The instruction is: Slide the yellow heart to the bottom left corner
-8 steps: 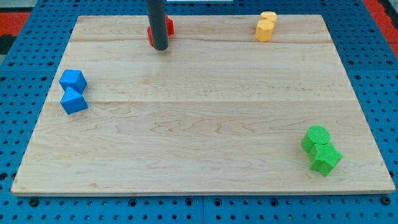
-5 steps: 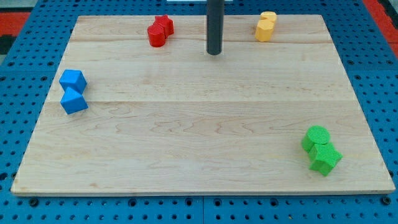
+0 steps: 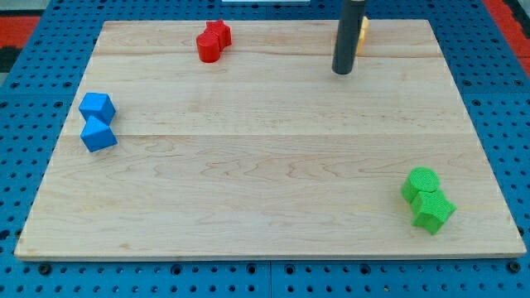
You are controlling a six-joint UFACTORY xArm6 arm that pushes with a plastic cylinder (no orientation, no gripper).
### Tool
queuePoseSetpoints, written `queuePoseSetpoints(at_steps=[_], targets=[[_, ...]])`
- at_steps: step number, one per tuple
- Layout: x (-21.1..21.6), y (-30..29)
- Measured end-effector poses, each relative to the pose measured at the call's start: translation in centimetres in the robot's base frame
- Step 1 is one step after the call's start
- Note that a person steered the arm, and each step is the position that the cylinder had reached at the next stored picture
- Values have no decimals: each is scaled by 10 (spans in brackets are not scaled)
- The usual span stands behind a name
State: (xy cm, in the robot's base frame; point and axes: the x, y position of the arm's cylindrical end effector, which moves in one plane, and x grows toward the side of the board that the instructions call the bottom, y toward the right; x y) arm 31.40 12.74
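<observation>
The yellow blocks (image 3: 362,33) stand near the board's top right and are mostly hidden behind my rod; only a yellow sliver shows on its right side, so I cannot make out the heart's shape. My tip (image 3: 342,71) rests on the board just below and left of them, close to them; I cannot tell if it touches. The bottom left corner of the wooden board (image 3: 37,240) lies far from the tip.
Two red blocks (image 3: 213,40) sit at the top left of centre. Two blue blocks (image 3: 98,121) stand near the left edge. Two green blocks (image 3: 427,199) stand near the bottom right. A blue pegboard (image 3: 25,91) surrounds the board.
My rod has swept right along the top of the board, from the red blocks to in front of the yellow blocks. No block has moved.
</observation>
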Motion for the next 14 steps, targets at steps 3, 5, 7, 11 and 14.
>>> queuePoseSetpoints(at_steps=[3,5,7,11,14], targets=[[41,171],[-77,165],[-123,112],[-111,-9],[-77,-13]])
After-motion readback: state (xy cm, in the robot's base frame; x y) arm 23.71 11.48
